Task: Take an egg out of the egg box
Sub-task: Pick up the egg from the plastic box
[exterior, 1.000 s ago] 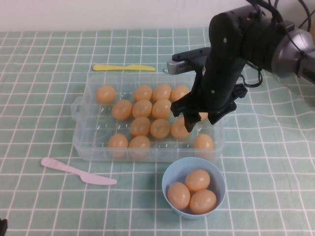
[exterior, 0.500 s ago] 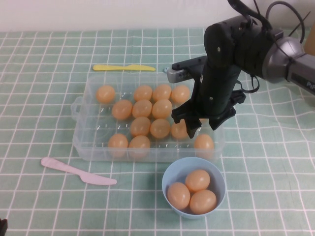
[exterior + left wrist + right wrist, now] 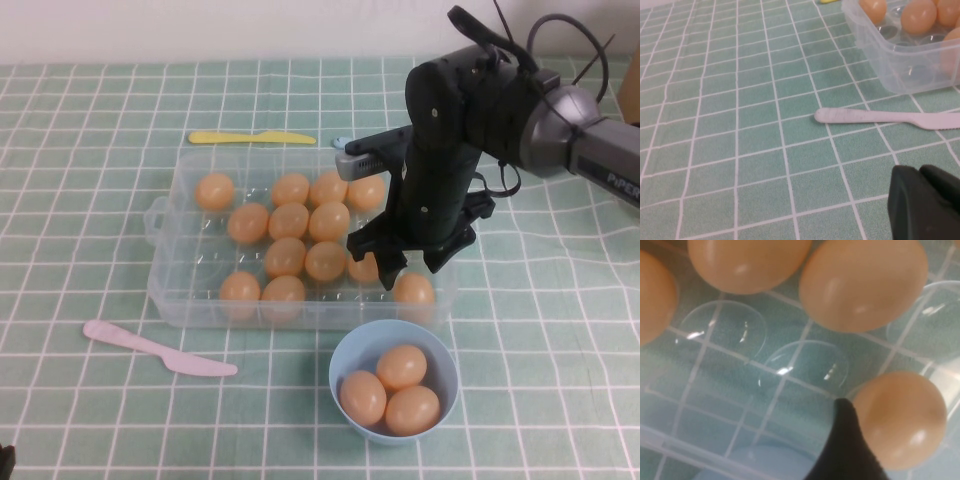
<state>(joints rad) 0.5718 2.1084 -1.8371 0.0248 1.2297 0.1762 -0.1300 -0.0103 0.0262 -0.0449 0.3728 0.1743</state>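
The clear egg box (image 3: 195,275) lies mid-table with several orange-tan eggs in it. My right gripper (image 3: 412,262) is open and hangs low over the box's front right part. Its fingers straddle the spot just behind the front right corner egg (image 3: 414,290). In the right wrist view one black finger (image 3: 846,445) stands right beside an egg (image 3: 900,417) on the dimpled base; the other finger is out of view. My left gripper (image 3: 924,200) is shut and empty, low over the cloth to the left of the box (image 3: 900,70).
A light-blue bowl (image 3: 342,372) with three eggs stands just in front of the box. A pink plastic knife (image 3: 150,348) lies at the front left, also in the left wrist view (image 3: 880,116). A yellow knife (image 3: 250,137) lies behind the box.
My right gripper has moved down, closer to the eggs at the box's front right. The eggs and the left arm have not moved.
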